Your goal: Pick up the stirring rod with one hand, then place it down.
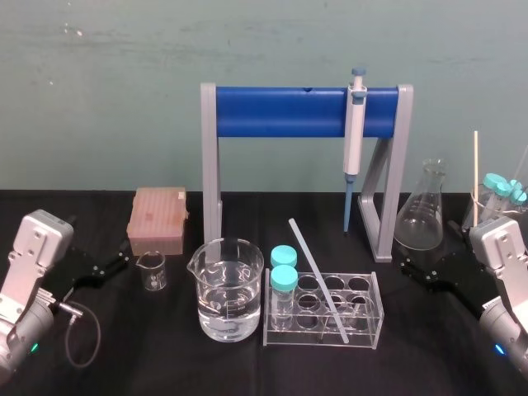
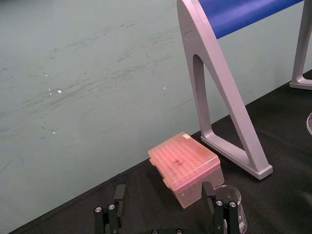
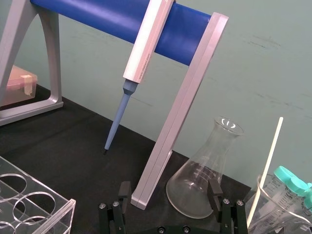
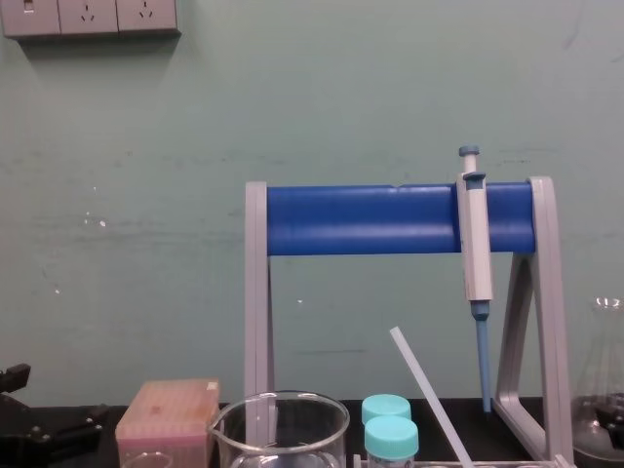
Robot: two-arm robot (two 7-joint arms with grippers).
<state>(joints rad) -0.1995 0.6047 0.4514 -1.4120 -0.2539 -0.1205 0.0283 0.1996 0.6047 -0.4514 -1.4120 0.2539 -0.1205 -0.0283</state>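
Observation:
The stirring rod (image 1: 318, 280) is a thin translucent-white stick lying slanted across the clear tube rack (image 1: 375, 318), its far end raised toward the stand; in the chest view the stirring rod (image 4: 429, 398) rises from the rack. My left gripper (image 1: 124, 256) rests open on the black table at the left, well away from the rod, facing a pink box; in its wrist view the left gripper (image 2: 164, 195) holds nothing. My right gripper (image 1: 419, 257) sits open at the right, in front of a flask, and the right gripper (image 3: 169, 189) is empty too.
A grey-and-blue stand (image 1: 280, 111) carries a hanging pipette (image 1: 355, 140). A large beaker of water (image 1: 228, 290), a small beaker (image 1: 153, 271), a pink tip box (image 1: 158, 216), two teal-capped tubes (image 1: 283, 276), a conical flask (image 1: 424, 210) and a beaker with a cream stick (image 1: 476, 169) stand around.

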